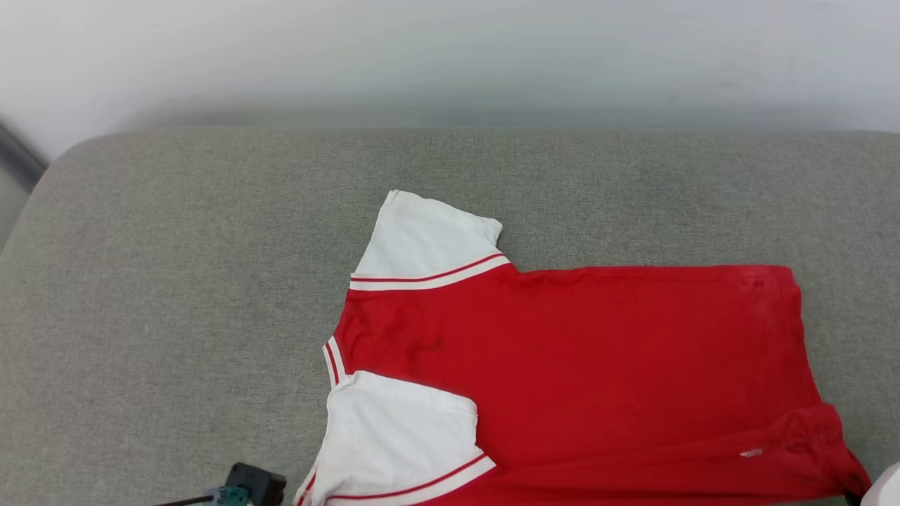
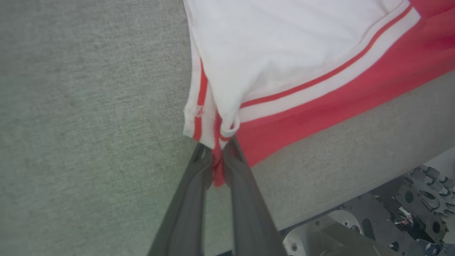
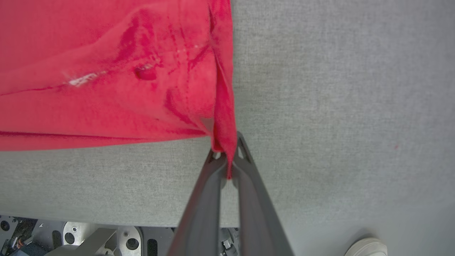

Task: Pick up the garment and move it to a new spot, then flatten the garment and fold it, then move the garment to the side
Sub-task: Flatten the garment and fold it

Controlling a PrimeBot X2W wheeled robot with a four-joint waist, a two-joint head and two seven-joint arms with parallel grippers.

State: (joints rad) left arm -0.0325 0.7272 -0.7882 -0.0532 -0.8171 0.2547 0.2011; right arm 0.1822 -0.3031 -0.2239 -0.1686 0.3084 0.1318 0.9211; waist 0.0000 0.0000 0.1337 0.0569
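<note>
The garment (image 1: pixel 562 365), a red T-shirt with white sleeves and striped trim, lies spread on the grey cushion (image 1: pixel 176 281), collar end to the left and hem to the right, plain side up. In the left wrist view my left gripper (image 2: pixel 217 156) is shut on the garment (image 2: pixel 320 85) at the near shoulder corner, where the striped trim bunches between the fingers. In the right wrist view my right gripper (image 3: pixel 229 156) is shut on a pinch of the garment's (image 3: pixel 106 89) red hem corner near the cushion's front edge.
The cushion (image 3: pixel 337 106) has bare grey fabric to the left, behind and right of the shirt. A pale wall (image 1: pixel 450 56) rises behind it. The robot's metal base (image 2: pixel 391 213) shows below the front edge. A white shoe tip (image 3: pixel 366 247) is on the floor.
</note>
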